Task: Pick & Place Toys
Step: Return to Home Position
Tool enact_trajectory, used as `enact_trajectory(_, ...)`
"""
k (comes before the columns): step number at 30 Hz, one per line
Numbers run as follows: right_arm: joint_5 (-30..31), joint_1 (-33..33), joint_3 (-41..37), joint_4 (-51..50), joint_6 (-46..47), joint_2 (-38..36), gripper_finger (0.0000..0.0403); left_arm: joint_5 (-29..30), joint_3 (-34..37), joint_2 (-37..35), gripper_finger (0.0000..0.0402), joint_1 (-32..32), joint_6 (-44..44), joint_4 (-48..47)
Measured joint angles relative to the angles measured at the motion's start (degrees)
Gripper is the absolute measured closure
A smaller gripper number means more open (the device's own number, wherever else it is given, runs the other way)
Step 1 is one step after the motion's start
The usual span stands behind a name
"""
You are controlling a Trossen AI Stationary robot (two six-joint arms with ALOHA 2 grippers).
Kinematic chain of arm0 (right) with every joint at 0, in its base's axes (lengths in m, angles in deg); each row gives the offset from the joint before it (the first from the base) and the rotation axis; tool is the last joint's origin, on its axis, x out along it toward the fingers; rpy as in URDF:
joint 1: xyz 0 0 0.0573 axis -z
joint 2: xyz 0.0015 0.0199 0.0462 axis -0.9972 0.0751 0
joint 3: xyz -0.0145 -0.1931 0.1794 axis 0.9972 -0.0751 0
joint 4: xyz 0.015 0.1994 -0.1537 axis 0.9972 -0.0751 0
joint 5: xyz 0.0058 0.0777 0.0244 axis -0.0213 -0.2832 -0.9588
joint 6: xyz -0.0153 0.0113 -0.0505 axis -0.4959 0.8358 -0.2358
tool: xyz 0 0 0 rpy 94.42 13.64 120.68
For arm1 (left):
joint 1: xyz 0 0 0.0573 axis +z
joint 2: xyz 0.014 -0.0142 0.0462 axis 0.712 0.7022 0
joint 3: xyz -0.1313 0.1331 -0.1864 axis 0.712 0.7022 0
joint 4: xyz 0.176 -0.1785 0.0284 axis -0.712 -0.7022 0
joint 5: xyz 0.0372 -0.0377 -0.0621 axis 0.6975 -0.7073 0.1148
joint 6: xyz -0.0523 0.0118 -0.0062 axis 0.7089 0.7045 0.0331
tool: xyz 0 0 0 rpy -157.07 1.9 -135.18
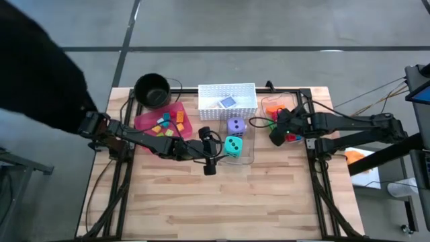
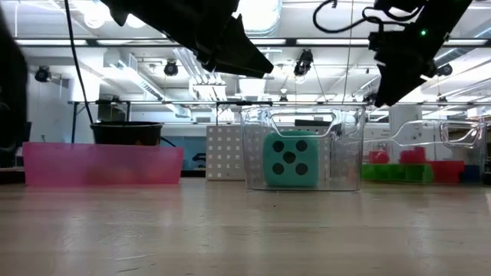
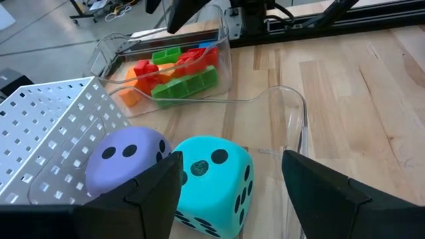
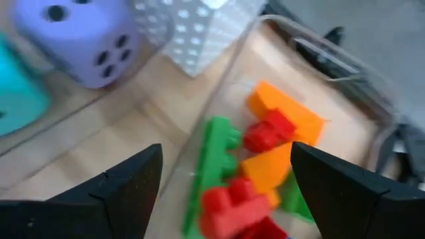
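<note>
A teal die point(image 1: 233, 146) and a purple die point(image 1: 236, 126) sit in a clear bin point(image 1: 247, 156) at mid-table. My left gripper point(image 1: 216, 153) hangs open just left of and above the teal die point(image 3: 212, 186), touching nothing. Red, green and orange bricks point(image 4: 265, 146) lie in a clear tray point(image 1: 271, 102) at the far right. Over them my right gripper point(image 4: 226, 153) stands open and tilted down, with nothing between its fingers. More bricks point(image 1: 168, 123) lie in the pink tray point(image 1: 142, 122). A blue card point(image 1: 228, 102) rests in the white basket point(image 1: 227, 94).
A black round pot point(image 1: 152, 89) stands at the far left behind the pink tray. The white basket is right behind the clear bin. A black frame point(image 1: 316, 168) borders the table. The near half of the wooden table point(image 1: 222, 208) holds nothing.
</note>
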Motion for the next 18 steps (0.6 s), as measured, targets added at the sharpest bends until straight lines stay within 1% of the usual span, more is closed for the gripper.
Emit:
enact_trajectory(3, -3.1, -0.1, 1.1, 0.3, -0.4, 0.0, 0.0072, 0.0, 0.0, 0.0, 0.0142, 0.0, 0.0, 0.0)
enact_trajectory(6, -2.7, -1.3, 2.3, 1.4, -0.8, 0.0, 0.0072, 0.0, 0.0, 0.0, 0.0142, 0.0, 0.0, 0.0)
enact_trajectory(10, -3.0, -4.6, 3.7, 5.5, -6.8, -0.1, 0.0072, 0.0, 0.0, -0.5, 0.0142, 0.1, 2.1, -0.1)
enact_trajectory(14, -3.1, -9.3, 4.0, 11.6, -13.4, -0.1, 0.0072, 0.0, 0.1, -5.1, 0.0142, 0.3, 6.0, -1.9)
enact_trajectory(18, -3.2, -12.8, 4.0, 16.9, -18.8, -0.4, 0.0072, -0.6, 0.1, -11.7, 0.0142, 0.4, 7.6, -8.0)
